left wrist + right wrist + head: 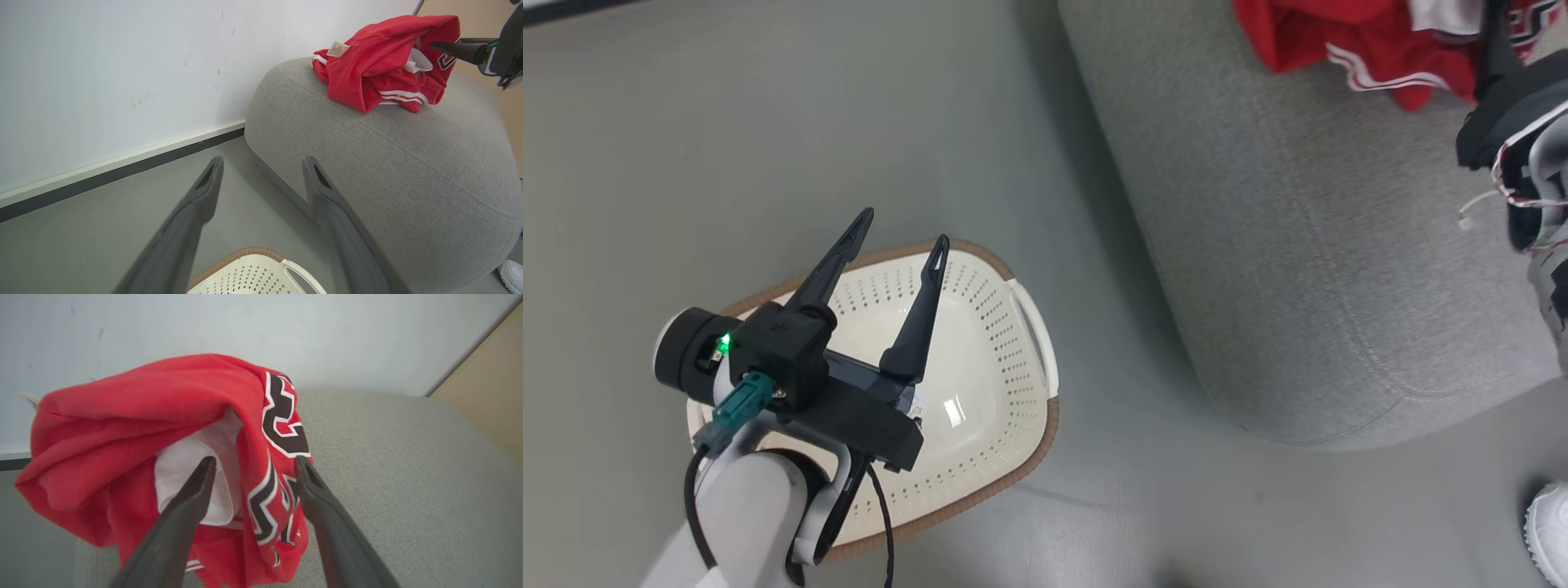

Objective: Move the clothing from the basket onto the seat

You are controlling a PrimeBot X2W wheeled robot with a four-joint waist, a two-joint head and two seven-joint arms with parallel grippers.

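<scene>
Head view: grey floor (727,122); the left gripper (904,228) is spread wide over the basket (1036,322). The clothing (1372,41) lies on the seat (1298,269).

Left wrist view: white wall (122,61), dark skirting (122,173) and a small tag (337,48) with print too small to read.

Right wrist view: the right gripper (254,461) has its jaws apart around a red fold, whose dark lettering is unreadable.

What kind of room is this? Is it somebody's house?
Probably a living-room corner, though maybe a test room: a big grey seat, a laundry basket on a bare grey floor, and a plain white wall.
</scene>
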